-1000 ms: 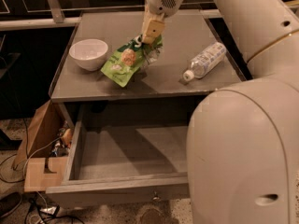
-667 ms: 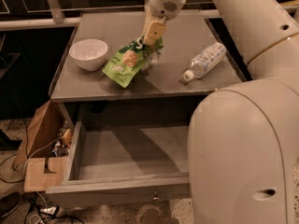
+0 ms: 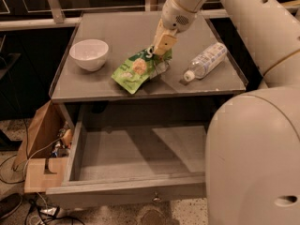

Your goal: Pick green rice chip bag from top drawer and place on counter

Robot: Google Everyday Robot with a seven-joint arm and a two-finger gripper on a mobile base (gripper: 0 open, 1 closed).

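Place step, nearly done: green rice chip bag (image 3: 136, 69) on desk (image 3: 93, 90), not yet released.
Top drawer (image 3: 136, 158) open, bagless; bag lies mid desk btw bowl (image 3: 89, 54) & bottle (image 3: 205, 61); gripper (image 3: 157, 51) at its far edge, fingers pinching it. Next: let go, lift clear.

Tool (image 3: 157, 54) at bag (image 3: 133, 72) top: gripped

Between bowl (image 3: 89, 54) and bottle (image 3: 206, 61), the bag (image 3: 136, 70) lies on counter (image 3: 117, 27) beneath pincer (image 3: 158, 54).
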